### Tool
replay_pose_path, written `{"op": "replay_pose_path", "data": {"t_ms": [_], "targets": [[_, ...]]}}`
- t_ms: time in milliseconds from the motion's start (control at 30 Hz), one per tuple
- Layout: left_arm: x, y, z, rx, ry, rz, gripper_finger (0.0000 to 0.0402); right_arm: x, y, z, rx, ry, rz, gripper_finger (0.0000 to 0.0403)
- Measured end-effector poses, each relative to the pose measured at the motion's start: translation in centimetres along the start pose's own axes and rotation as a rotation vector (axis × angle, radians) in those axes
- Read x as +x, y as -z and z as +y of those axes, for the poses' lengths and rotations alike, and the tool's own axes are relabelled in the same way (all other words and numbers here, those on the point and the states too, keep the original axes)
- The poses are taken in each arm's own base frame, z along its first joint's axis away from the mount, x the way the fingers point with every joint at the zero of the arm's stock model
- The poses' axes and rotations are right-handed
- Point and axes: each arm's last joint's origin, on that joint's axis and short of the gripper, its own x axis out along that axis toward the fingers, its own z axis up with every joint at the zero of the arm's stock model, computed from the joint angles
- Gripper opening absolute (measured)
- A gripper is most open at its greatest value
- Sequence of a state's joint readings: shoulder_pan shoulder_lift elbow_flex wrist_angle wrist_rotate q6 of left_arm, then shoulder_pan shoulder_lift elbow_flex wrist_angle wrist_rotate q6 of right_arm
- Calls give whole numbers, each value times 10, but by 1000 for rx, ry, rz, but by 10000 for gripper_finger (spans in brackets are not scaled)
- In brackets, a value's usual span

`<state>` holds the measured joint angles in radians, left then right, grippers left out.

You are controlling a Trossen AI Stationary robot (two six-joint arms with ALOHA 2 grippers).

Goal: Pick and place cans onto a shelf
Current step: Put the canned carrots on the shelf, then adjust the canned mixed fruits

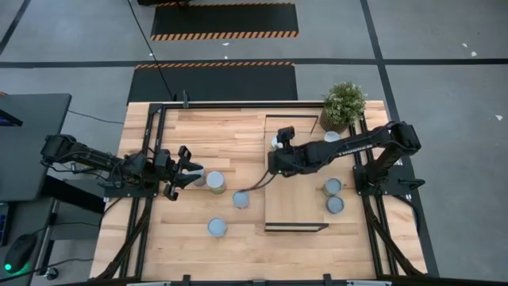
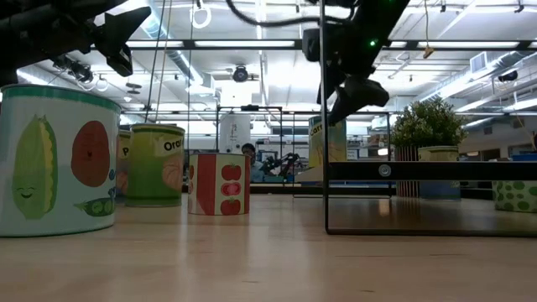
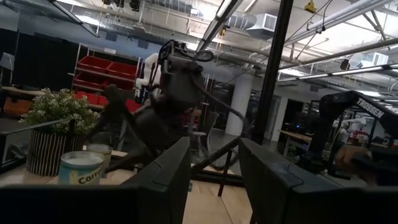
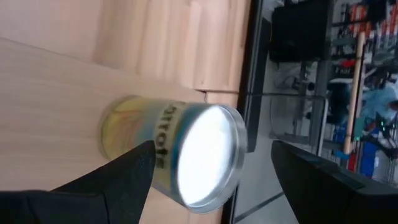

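Observation:
The shelf [image 1: 295,179] is a long light-wood board on a black frame, right of centre. One can stands on it, at its far left edge; one [image 1: 332,137] by the plant and two [image 1: 332,187] along its right side stand on the table. Four more cans [image 1: 214,179] [image 1: 240,199] [image 1: 217,228] stand on the table left of the shelf. My right gripper [image 1: 274,159] hangs open above the far-left shelf can [image 4: 180,155], its fingers on either side of it without touching. My left gripper [image 1: 189,168] is open and holds nothing, just left of the nearest table can.
A potted green plant [image 1: 344,103] stands at the shelf's far right corner. A black frame rail [image 1: 159,143] runs along the table's left side beside my left arm. Bare wood lies between the table cans and the near edge.

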<state>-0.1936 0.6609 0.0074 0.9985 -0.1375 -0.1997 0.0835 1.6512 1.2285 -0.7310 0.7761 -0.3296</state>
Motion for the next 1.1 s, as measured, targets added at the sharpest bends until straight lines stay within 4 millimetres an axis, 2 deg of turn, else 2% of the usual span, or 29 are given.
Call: {"op": "replay_pose_path", "data": {"t_ms": [367, 533, 733, 933, 1100], "targets": [[0, 0, 0, 0, 0, 2, 142, 18, -7, -25, 42, 56, -71, 327], [0, 0, 0, 1, 0, 3, 142, -1, -15, -30, 8, 3, -100, 327], [0, 0, 0, 0, 0, 3, 142, -15, -11, -42, 41, -126, -49, 321], [0, 0, 0, 2, 0, 2, 142, -24, -6, -30, 101, -289, 7, 311], [0, -1, 0, 14, 1, -6, 142, -28, -11, -27, 170, -342, -51, 310]]}}
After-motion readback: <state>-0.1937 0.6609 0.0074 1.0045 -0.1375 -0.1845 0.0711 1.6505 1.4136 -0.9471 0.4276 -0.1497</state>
